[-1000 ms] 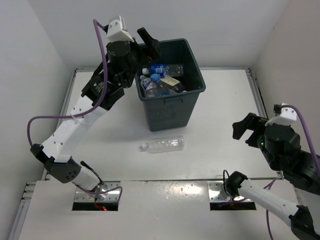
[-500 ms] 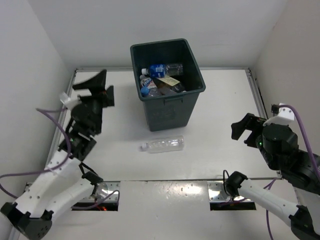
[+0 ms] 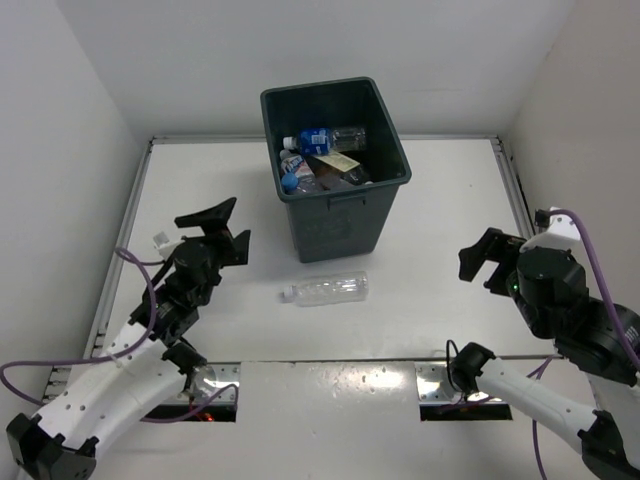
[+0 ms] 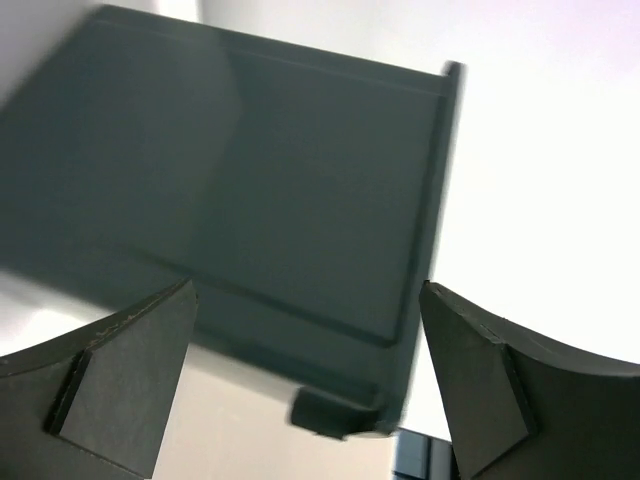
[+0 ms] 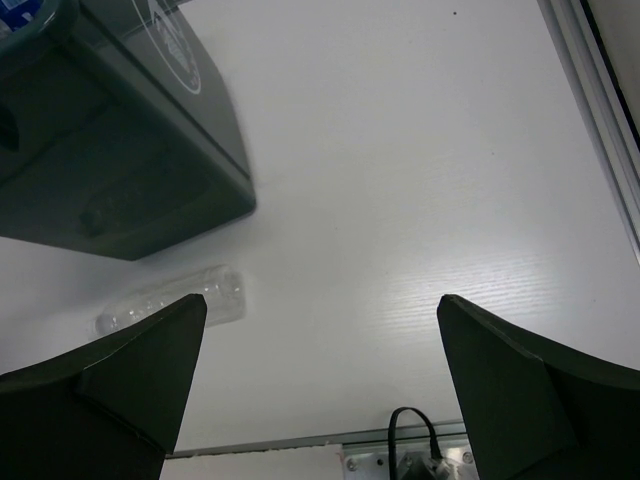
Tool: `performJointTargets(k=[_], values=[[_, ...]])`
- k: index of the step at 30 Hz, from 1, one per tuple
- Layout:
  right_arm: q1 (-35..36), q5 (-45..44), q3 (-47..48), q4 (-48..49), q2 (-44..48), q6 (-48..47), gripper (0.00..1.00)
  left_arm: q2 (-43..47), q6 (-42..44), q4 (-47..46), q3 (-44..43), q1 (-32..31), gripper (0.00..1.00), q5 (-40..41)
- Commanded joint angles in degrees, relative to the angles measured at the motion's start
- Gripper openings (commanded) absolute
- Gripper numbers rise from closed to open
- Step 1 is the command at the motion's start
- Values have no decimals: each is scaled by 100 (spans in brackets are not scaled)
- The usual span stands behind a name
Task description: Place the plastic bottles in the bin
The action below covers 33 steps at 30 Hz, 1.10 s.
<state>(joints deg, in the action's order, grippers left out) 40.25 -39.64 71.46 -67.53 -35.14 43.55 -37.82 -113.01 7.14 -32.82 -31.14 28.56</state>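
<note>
The dark grey-green bin point(image 3: 344, 222) stands at the back middle of the table and holds several plastic bottles point(image 3: 322, 140) with blue labels and caps. One clear unlabelled bottle point(image 3: 325, 289) with a white cap lies on its side on the table just in front of the bin; it also shows in the right wrist view point(image 5: 170, 301). My left gripper point(image 3: 220, 228) is open and empty, left of the bin, and faces the bin's wall point(image 4: 250, 190). My right gripper point(image 3: 484, 260) is open and empty at the right, above the table.
White walls close the table on the left, back and right. A metal rail point(image 3: 515, 190) runs along the right edge. Two metal mounting plates point(image 3: 440, 385) sit at the near edge by the arm bases. A black cable point(image 5: 412, 425) shows near the right base.
My left arm has drawn back from above the bin's left rim and swung down to the left front. Its gripper is now lower, but still well above the table, left of the bin. The right arm has barely moved.
</note>
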Motion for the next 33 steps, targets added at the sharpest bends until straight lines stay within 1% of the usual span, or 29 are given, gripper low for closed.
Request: performJointTargets(k=[1,4,7,9,10,11,12,13,15,16,17,18,21,22,23,24,25,28,29,30,31,33], values=[[27,70,-80,152,-11,13,100,91,-2709,875,187,-59,100,-138],[27,70,-80,204,-11,13,100,91,-2709,1000,494,-138,100,-489],[27,123,-141,205,-11,13,100,-127,-2884,1062,751,-497,100,-702],[27,123,-141,205,-11,13,100,-339,-2954,1062,812,-691,100,-702],[27,123,-141,205,-11,13,100,-444,-3103,1062,812,-927,100,-554],[27,175,-193,205,-11,13,100,-628,-3217,1062,812,-1034,100,-553],[27,176,-194,205,-11,13,100,-708,-3532,1062,864,-1148,100,-457],[27,176,-194,205,-11,13,100,-778,-3709,1062,865,-1410,100,-282],[27,176,-194,205,-11,13,100,-1006,-4060,1062,865,-1701,100,-27],[27,176,-194,153,-11,13,100,-1077,-4375,1062,865,-1833,100,209],[27,176,-194,152,-11,13,100,-1156,-4492,1062,804,-2078,100,307],[27,123,-194,152,-11,13,100,-1314,-4589,1062,751,-2177,100,404],[27,123,-194,99,-11,13,100,-1622,-5010,1386,427,-2493,100,458],[27,123,-194,99,-11,13,100,-1736,-5116,1544,173,-2572,100,406],[27,123,-194,99,-11,13,100,-1990,-5317,1876,31,-2738,100,405],[27,123,-194,47,-11,13,100,-2114,-5432,2010,-101,-2827,100,405],[27,123,-194,47,-11,13,100,-2324,-5729,2107,-259,-2915,100,405],[27,123,-142,-14,-11,13,100,-2571,-6293,2108,-260,-3249,100,668],[27,123,-141,-15,-11,13,100,-2711,-6651,2108,-260,-3380,100,843],[27,123,-89,-67,-11,13,100,-2904,-7151,1751,-156,-3573,100,1184],[27,123,-89,-68,-11,13,100,-2906,-7339,1747,-155,-3575,100,1283],[27,123,-89,-120,-11,13,100,-3168,-7743,1677,-155,-3820,100,1546]])
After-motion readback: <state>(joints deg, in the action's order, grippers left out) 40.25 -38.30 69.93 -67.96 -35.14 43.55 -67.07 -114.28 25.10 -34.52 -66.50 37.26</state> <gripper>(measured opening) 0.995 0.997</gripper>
